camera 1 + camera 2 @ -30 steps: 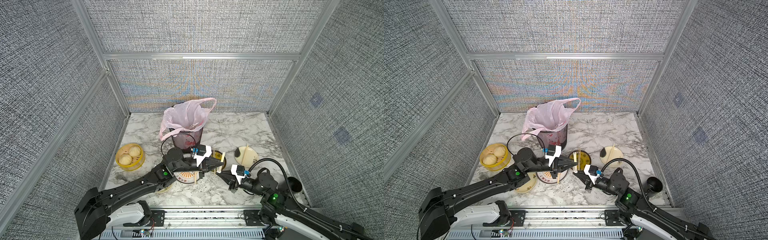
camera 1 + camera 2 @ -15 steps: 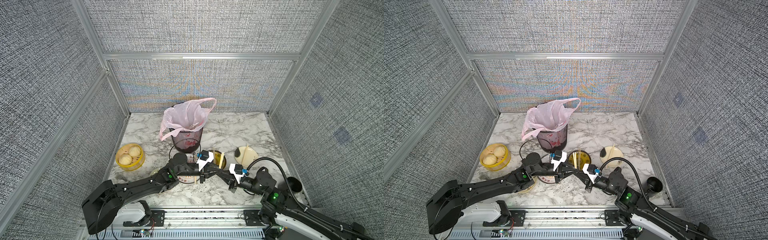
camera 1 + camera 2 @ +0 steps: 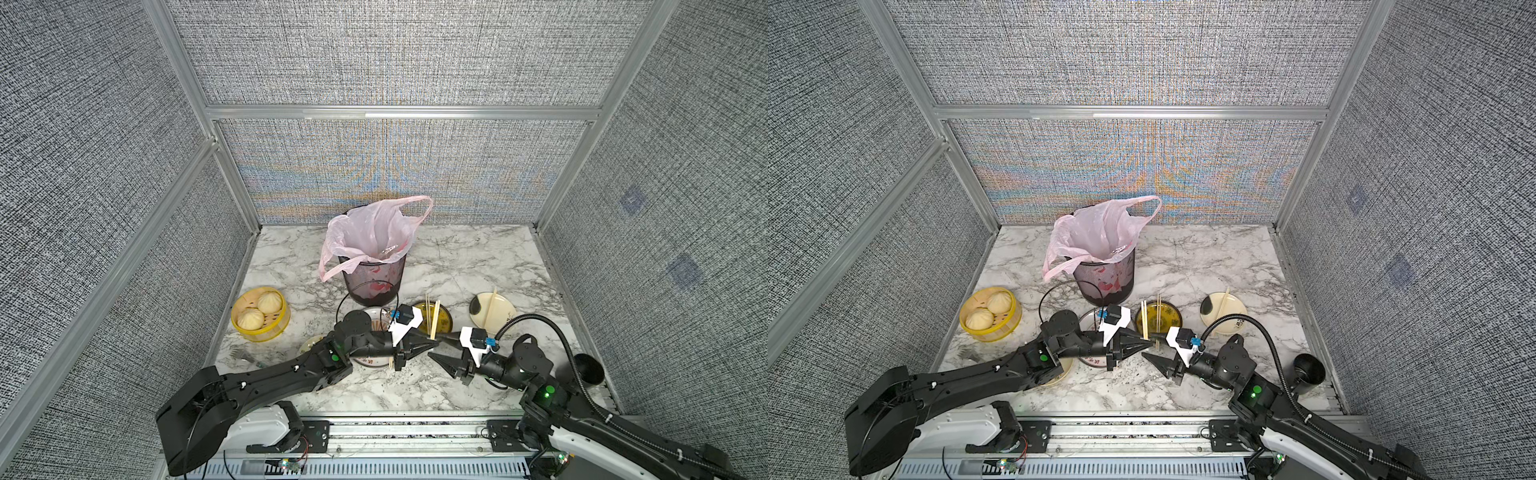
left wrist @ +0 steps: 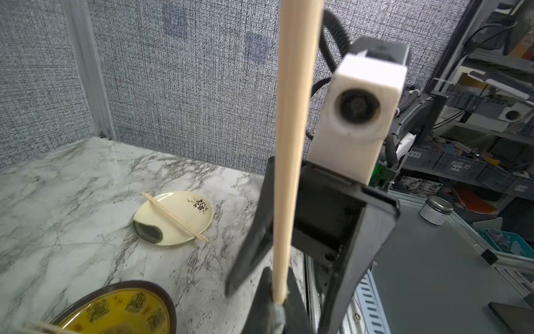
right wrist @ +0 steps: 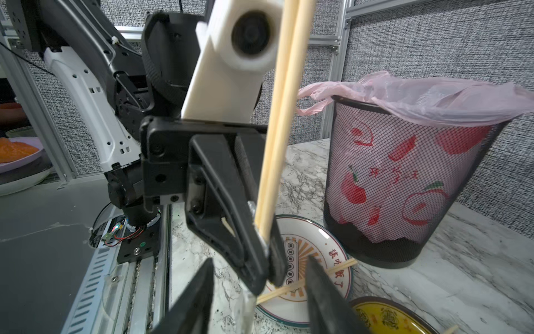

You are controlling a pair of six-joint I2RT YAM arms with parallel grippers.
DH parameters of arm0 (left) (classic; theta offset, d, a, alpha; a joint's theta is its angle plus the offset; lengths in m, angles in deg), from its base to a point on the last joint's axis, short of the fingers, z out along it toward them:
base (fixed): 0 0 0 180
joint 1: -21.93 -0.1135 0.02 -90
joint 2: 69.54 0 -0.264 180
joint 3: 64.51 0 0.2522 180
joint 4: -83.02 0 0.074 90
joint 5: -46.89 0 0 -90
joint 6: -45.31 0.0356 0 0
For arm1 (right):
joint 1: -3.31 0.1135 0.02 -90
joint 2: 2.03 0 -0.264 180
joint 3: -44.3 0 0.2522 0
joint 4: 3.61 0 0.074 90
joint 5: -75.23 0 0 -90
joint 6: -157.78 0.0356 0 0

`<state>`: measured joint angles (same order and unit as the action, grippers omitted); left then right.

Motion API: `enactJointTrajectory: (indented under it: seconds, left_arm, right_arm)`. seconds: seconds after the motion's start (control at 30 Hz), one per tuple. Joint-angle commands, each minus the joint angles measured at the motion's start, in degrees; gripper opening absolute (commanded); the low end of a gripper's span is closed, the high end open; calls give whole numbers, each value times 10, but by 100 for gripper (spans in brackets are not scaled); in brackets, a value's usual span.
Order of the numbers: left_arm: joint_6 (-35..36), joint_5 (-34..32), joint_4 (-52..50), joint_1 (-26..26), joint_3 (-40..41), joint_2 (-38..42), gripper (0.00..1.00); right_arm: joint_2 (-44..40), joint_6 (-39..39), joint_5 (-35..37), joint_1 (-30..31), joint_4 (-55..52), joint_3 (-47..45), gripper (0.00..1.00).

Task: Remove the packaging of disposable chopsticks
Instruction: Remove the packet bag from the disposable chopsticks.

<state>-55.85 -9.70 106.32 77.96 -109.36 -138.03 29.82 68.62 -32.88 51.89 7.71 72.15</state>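
Left gripper and right gripper are sitting almost tip to tip at front centre, chopsticks sticking up from the left one's tip, blocking the middle lane. Plates are crowding the marble just behind, with the mesh bin standing behind those. Steamer basket is hugging the left wall, black cup the right front corner. Back right tabletop is lying open.

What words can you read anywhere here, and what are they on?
"该吃饭了", in red, on the white plate's rim.
Red writing on the bag, seen through the bin's mesh: too blurred to read.
Marks on the yellow plate: too small to read.
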Motion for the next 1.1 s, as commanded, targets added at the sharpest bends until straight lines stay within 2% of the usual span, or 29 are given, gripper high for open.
enactJointTrajectory:
  seconds: [0.0, 0.1, 0.17, 0.27, 0.33, 0.4, 0.5, 0.67, 0.83, 0.93, 1.0, 1.07]
  left_arm:
    - [10, -5, -25, -2, 2, 5, 0]
    - [12, 9, -22, -1, 7, 2, 0]
    - [15, 15, -25, -2, 7, 0, 0]
    - [21, 18, -35, -2, 7, -1, 0]
    - [22, 16, -36, -2, 9, -1, 0]
    - [23, 17, -39, -2, 10, -1, 0]
    - [23, 18, -40, -2, 10, -3, 0]
    - [21, 20, -37, -2, 10, -12, 0]
    - [20, 20, -34, -2, 9, -12, 0]
    - [18, 20, -33, -2, 8, -11, 0]
    - [18, 24, -29, -1, 8, -12, 0]
    - [17, 25, -28, -2, 8, -11, 0]
  right_arm:
    - [-1, 26, -54, -30, 26, 13, 91]
    - [36, 43, -87, -55, 25, 45, 90]
    - [71, 57, -114, -66, 56, 53, 86]
    - [117, 75, -153, -78, 105, 58, 71]
    - [127, 79, -165, -82, 105, 65, 53]
    - [128, 84, -170, -86, 118, 60, 42]
    - [116, 89, -166, -88, 134, 51, 37]
    - [101, 86, -168, -88, 110, 53, 24]
    - [104, 84, -166, -88, 103, 53, 19]
    - [111, 83, -170, -88, 103, 57, 11]
    - [118, 85, -172, -88, 102, 60, 12]
    - [123, 85, -174, -88, 98, 63, 17]
